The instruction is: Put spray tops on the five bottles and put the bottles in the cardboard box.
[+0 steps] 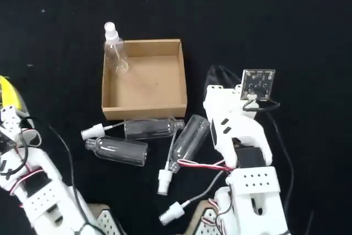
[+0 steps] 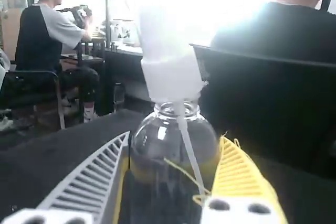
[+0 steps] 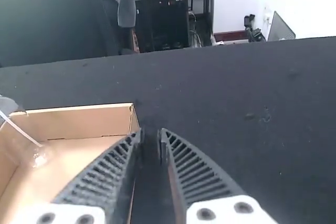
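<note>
Well apart from the cardboard box (image 1: 144, 112), left hand (image 2: 176, 141) grips a bottle (image 2: 157, 148).

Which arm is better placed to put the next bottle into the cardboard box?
Probably left. The left gripper holds a clear plastic bottle with a white spray top on its neck. The right gripper, near the brown cardboard box, holds nothing.

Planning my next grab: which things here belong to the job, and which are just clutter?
Job: cardboard box; standing bottle inside it; three lying bottles; spray tops beside them; held bottle in left gripper.
Not the job: office chair; shelved equipment.
</note>
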Available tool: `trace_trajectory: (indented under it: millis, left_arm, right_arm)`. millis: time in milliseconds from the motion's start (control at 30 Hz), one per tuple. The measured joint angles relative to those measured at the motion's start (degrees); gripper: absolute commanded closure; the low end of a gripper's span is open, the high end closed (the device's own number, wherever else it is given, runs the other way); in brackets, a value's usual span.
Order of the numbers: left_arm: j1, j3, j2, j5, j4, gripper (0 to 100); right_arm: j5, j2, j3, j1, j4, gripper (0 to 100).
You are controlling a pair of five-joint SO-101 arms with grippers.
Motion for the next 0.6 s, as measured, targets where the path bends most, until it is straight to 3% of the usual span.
trace_trajectory:
  millis: [200,600]
  left_arm:
    - [-0.79,-0.53,16.88,0.0,-12.13,97]
    - [-8.97,-12.04,43.96,0.0,-16.53,97]
  right_arm:
    - [0.0,0.0,0.0,0.0,0.0,96.2]
    - [0.0,0.0,0.0,-0.09,0.0,96.2]
